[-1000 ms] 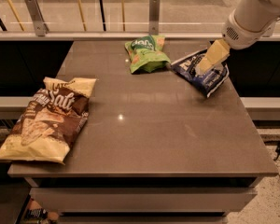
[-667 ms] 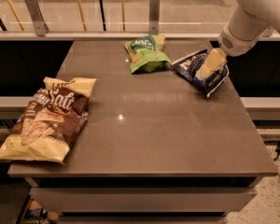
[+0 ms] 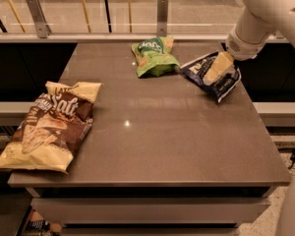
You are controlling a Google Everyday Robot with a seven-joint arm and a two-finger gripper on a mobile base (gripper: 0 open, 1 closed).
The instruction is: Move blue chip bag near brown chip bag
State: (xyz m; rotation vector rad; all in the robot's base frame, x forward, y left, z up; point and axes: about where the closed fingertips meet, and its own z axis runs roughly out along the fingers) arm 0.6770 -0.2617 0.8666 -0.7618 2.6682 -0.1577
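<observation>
The blue chip bag [image 3: 195, 67], small, dark navy and crinkled, lies near the table's far right corner. My gripper [image 3: 214, 72], cream coloured on a white arm that comes in from the upper right, is down on top of the bag's middle and covers part of it. The brown chip bag [image 3: 51, 124], large with pale yellow ends and white "Salt" lettering, lies at the table's left edge, far from the blue bag.
A small green chip bag [image 3: 153, 58] lies just left of the blue bag, almost touching it. The brown table [image 3: 177, 141] drops off on all sides. A railing with posts [image 3: 161, 14] runs behind the far edge.
My gripper has dropped slightly lower onto the blue chip bag and the arm has shifted a little. The bags have not visibly moved.
</observation>
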